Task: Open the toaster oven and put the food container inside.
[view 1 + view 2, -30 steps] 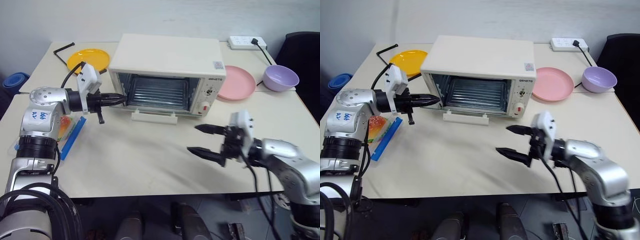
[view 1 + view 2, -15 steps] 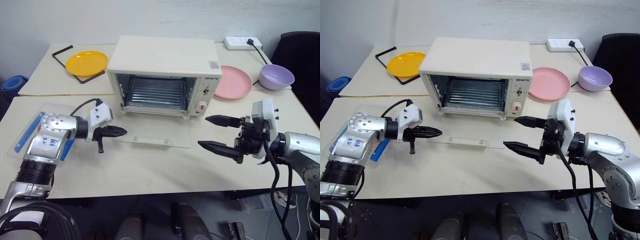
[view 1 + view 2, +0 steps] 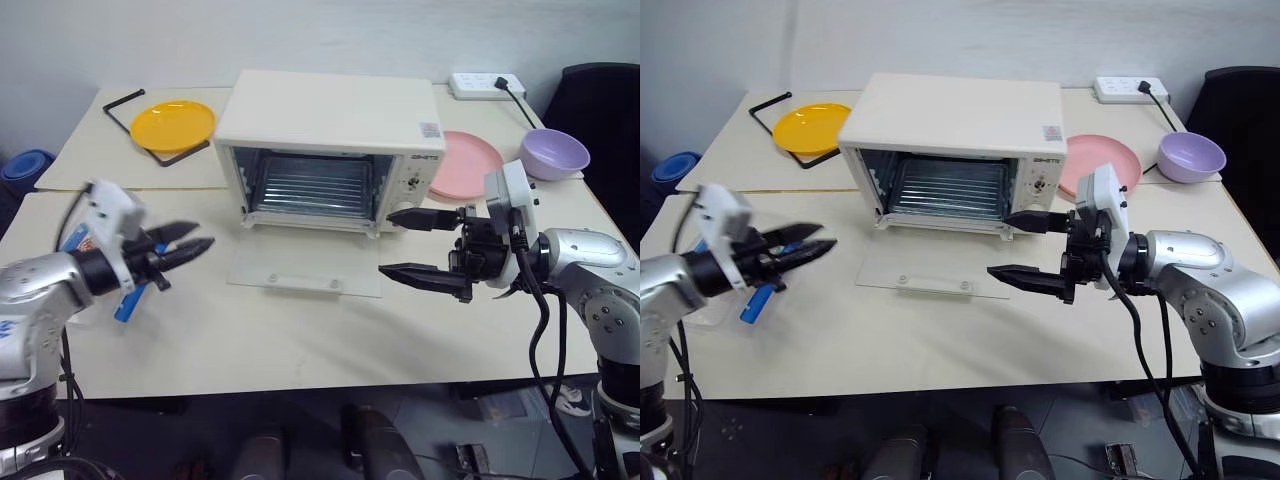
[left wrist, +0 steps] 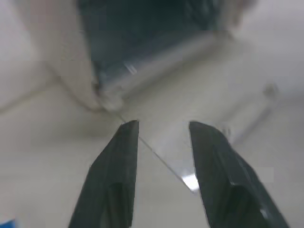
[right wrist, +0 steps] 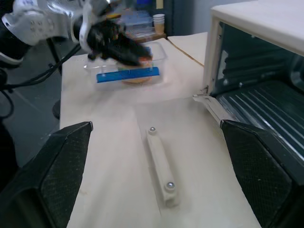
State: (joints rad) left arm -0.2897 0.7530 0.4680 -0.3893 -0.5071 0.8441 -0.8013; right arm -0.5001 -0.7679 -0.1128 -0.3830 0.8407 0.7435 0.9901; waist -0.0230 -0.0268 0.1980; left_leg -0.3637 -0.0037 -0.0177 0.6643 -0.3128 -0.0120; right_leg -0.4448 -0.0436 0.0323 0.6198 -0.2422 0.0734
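The cream-white toaster oven (image 3: 330,120) stands mid-table with its glass door (image 3: 300,270) lying flat open on the table and its wire rack (image 3: 312,187) showing. My left gripper (image 3: 192,238) hovers left of the door, open with nothing between its fingers (image 4: 121,161). Behind that arm lies the clear food container (image 5: 128,66), holding a burger, with its blue clip strip (image 3: 125,303) showing. My right gripper (image 3: 386,242) stands wide open and empty at the door's right edge, pointing left across the door handle (image 5: 161,166).
A yellow plate (image 3: 175,122) sits at the back left. A pink plate (image 3: 470,160), a purple bowl (image 3: 553,153) and a power strip (image 3: 488,85) are at the back right. A black chair (image 3: 605,95) stands beyond the table's right side.
The oven door went from part-way down to flat on the table. My left gripper drew back left from the door and opened. My right gripper rose.
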